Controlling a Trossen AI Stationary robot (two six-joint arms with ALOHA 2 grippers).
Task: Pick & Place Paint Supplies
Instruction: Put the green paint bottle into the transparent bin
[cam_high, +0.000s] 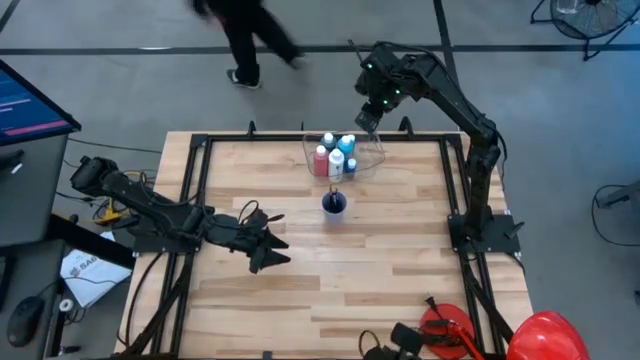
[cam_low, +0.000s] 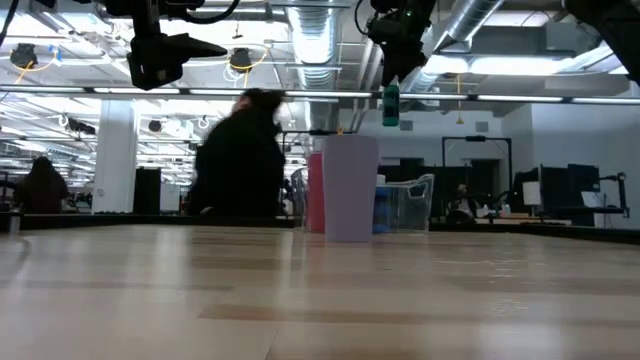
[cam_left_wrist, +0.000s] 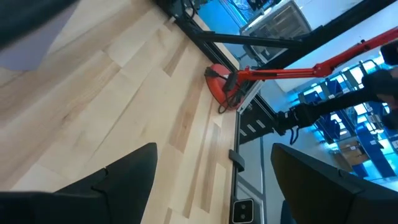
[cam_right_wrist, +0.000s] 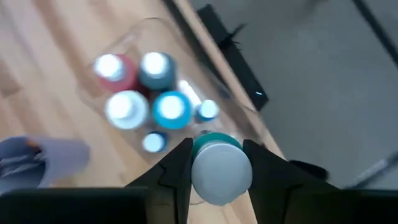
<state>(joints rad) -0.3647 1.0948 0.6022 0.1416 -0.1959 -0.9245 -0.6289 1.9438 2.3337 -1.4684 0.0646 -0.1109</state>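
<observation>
A clear plastic tub (cam_high: 345, 158) stands near the table's far edge and holds several white-capped paint bottles (cam_right_wrist: 140, 87) in red, teal, blue and white, all upright. My right gripper (cam_high: 368, 120) hovers above the tub's far right side, shut on a teal bottle (cam_low: 390, 105). A blue-purple cup (cam_high: 334, 204) stands just on the near side of the tub, with thin brushes standing in it. My left gripper (cam_high: 272, 250) is open over the table's left middle, with nothing between its fingers (cam_left_wrist: 124, 180). My right gripper pinches the teal bottle at its white-capped top end (cam_right_wrist: 221, 171), one finger on each side. The fingers come from above and slant down. The bottle's body (cam_low: 390, 108) hangs below them, roughly upright, lifted clear above the tub.
Black frame rails (cam_high: 200, 200) run along the table's sides. A red desk lamp stands at the near right corner. A person (cam_high: 240, 40) walks past beyond the far edge. Bare wood spreads across the table's middle and near side.
</observation>
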